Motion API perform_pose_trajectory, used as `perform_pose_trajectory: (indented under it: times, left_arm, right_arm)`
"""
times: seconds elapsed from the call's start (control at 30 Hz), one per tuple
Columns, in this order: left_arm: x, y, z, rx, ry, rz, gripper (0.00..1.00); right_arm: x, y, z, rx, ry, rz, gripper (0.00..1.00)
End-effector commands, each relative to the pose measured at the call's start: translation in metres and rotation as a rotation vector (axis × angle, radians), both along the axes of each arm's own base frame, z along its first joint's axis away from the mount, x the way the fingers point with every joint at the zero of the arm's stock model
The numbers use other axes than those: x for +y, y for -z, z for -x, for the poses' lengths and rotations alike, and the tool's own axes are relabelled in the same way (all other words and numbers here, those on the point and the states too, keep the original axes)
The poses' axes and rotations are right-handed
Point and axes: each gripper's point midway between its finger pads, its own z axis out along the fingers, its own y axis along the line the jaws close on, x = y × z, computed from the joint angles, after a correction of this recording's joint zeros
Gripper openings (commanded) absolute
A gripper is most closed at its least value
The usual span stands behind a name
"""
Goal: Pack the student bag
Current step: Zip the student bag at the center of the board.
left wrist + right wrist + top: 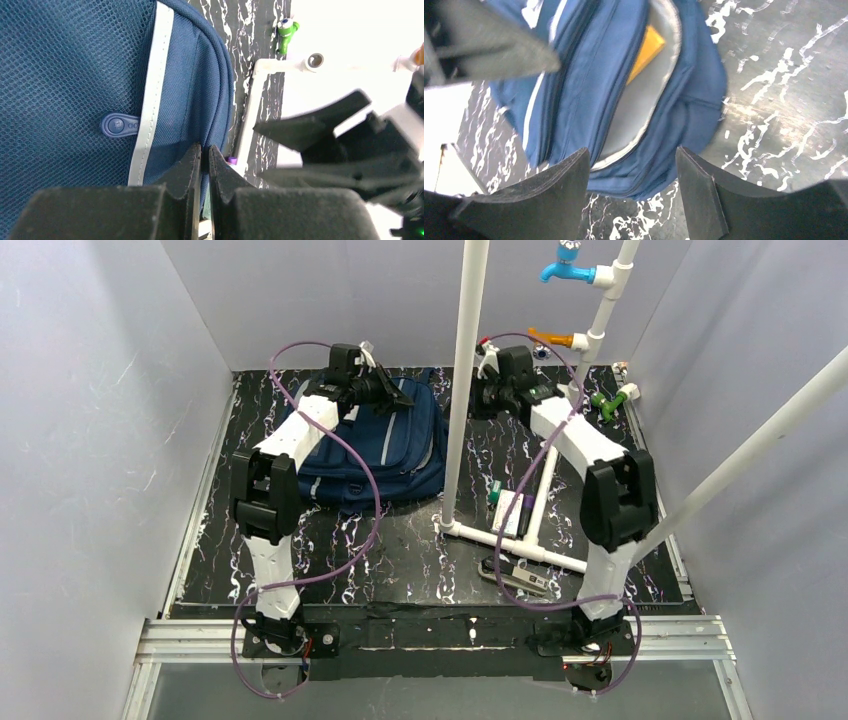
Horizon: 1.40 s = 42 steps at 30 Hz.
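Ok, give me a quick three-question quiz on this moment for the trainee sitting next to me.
1. True or false: the right gripper is shut on the student bag.
2. What colour is the flat item showing inside the bag's open compartment? A red, B yellow, C green.
3. Which gripper has its fingers shut at the bag's edge?

Key
1. False: its jaws stand open above the bag, with nothing between them.
2. B.
3. The left gripper.
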Motion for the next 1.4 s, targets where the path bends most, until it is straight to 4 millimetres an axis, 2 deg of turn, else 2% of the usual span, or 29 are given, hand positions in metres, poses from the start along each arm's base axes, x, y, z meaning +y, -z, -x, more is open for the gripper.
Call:
perform_pose_trajectory:
  times: [0.0, 0.23, 0.43, 0.57, 0.67, 0.8, 0.9, 1.17, 1.37]
  left_arm:
    - [-0.014, -0.088, 0.000, -0.170, 0.056, 0.093, 0.00]
    - [-0.015, -0.097, -0.010, -0.174, 0.040, 0.117, 0.00]
    - [-0.013, -0.108, -0.014, -0.188, 0.035, 0.121, 0.00]
    - [-0.014, -0.116, -0.013, -0.196, 0.037, 0.139, 0.00]
    - [-0.014, -0.118, -0.013, -0.199, 0.035, 0.144, 0.00]
    - [-0.014, -0.116, -0.012, -0.192, 0.036, 0.144, 0.00]
    - [-0.015, -0.115, -0.012, -0.188, 0.037, 0.149, 0.00]
    - [-0.014, -0.122, -0.010, -0.202, 0.039, 0.145, 0.00]
    - [-0.015, -0.124, -0.011, -0.200, 0.034, 0.158, 0.00]
  right_arm:
    - [0.026, -0.032, 0.039, -0.176, -0.177, -0.235, 0.71]
    - [0.056, -0.017, 0.083, -0.139, -0.282, -0.304, 0.66]
    - [0.052, -0.002, 0.095, -0.147, -0.261, -0.289, 0.65]
    - [0.053, 0.008, 0.092, -0.152, -0.264, -0.276, 0.64]
    - [0.060, 0.007, 0.089, -0.168, -0.269, -0.288, 0.61]
    - [0.070, 0.005, 0.086, -0.186, -0.270, -0.282, 0.53]
    - [0.074, 0.013, 0.084, -0.172, -0.249, -0.260, 0.49]
    - [0.063, 0.041, 0.080, -0.190, -0.186, -0.129, 0.49]
    - [0.073, 0.048, 0.079, -0.245, -0.139, -0.069, 0.49]
